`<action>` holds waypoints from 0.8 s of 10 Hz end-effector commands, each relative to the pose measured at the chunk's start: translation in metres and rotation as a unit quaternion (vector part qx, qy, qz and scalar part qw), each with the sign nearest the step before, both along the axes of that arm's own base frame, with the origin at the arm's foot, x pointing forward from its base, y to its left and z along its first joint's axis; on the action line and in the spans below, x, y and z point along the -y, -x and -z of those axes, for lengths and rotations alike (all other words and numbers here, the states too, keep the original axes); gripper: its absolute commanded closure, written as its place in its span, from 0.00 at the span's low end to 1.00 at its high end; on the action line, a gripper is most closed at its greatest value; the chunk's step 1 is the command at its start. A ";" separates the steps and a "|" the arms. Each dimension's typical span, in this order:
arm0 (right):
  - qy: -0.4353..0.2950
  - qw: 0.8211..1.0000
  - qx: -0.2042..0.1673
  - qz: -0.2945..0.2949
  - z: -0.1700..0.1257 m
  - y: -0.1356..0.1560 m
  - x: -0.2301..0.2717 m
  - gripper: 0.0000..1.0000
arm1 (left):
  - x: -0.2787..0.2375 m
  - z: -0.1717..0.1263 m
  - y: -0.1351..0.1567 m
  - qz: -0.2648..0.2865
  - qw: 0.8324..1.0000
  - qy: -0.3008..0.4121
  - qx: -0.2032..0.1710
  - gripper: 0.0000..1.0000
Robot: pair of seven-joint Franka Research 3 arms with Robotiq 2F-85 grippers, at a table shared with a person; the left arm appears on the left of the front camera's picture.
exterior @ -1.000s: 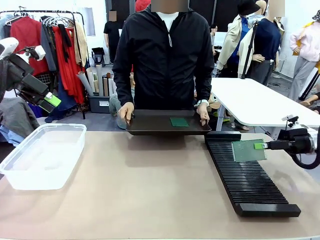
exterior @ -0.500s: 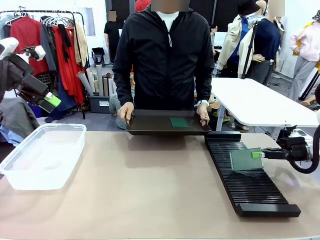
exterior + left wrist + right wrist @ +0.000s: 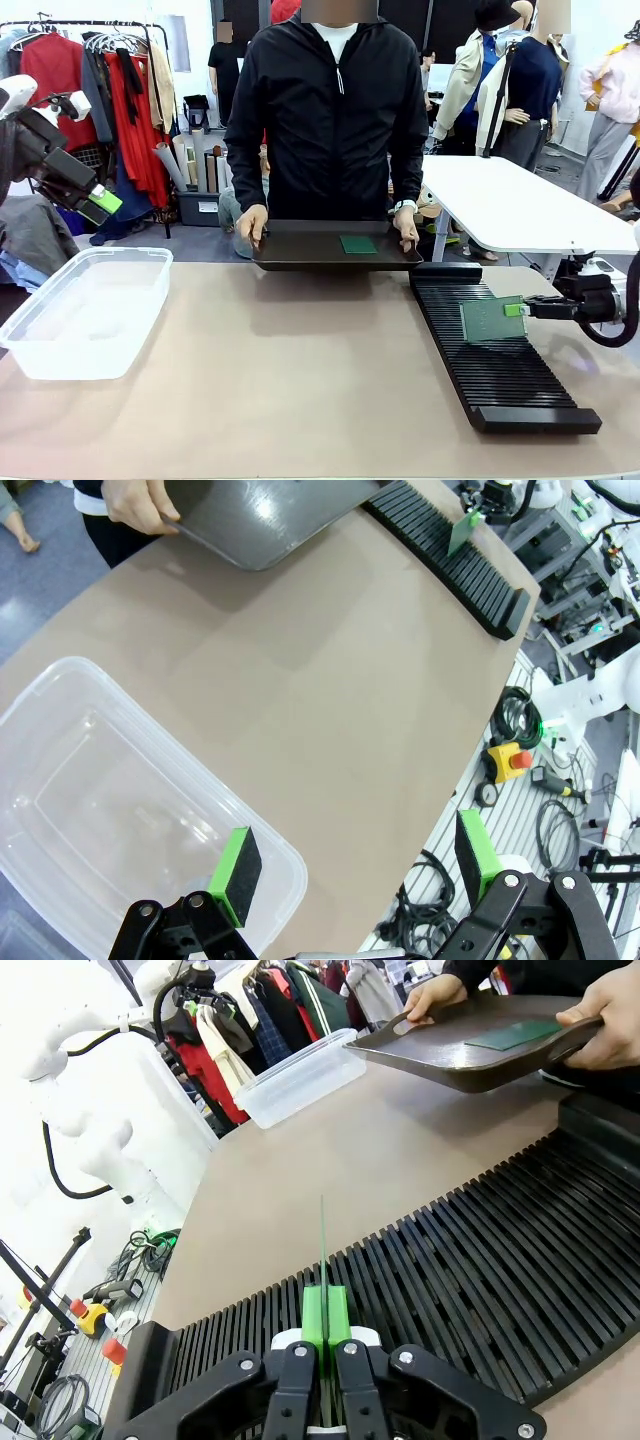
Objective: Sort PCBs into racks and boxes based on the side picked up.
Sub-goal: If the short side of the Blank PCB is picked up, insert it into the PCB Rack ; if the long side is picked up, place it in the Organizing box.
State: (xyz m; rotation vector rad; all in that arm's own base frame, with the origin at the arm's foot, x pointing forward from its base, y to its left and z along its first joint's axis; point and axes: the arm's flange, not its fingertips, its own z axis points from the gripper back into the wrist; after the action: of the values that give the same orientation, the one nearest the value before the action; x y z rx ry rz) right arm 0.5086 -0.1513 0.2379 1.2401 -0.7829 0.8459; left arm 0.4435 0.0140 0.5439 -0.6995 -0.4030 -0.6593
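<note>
Tray [image 3: 300, 250] with PCB [image 3: 358, 243] beyond rack [image 3: 500, 385]

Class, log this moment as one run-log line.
right claw: shut on PCB, upright at slotted rack | left claw: open, near clear tub | person: holding tray with another PCB

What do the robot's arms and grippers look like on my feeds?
The left gripper and right gripper are black two-finger linkages with silver pivot bolts and bright green pads. The left arm and right arm have white shells; a black cable loops under the right one.
</note>
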 end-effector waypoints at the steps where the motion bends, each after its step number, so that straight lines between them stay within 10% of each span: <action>1: 0.002 1.000 -0.008 0.002 0.000 -0.001 -0.001 1.00 | 0.000 -0.001 0.000 0.002 1.000 0.003 0.002 0.00; 8: -0.045 0.997 0.059 -0.004 0.003 0.010 0.007 1.00 | 0.000 -0.001 0.000 0.002 1.000 0.003 0.002 0.00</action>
State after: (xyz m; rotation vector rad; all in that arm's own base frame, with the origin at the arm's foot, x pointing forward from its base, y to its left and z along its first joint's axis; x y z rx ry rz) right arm 0.5006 -0.1603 0.2352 1.2700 -0.8565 0.8749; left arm 0.4435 0.0140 0.5439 -0.6995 -0.4030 -0.6593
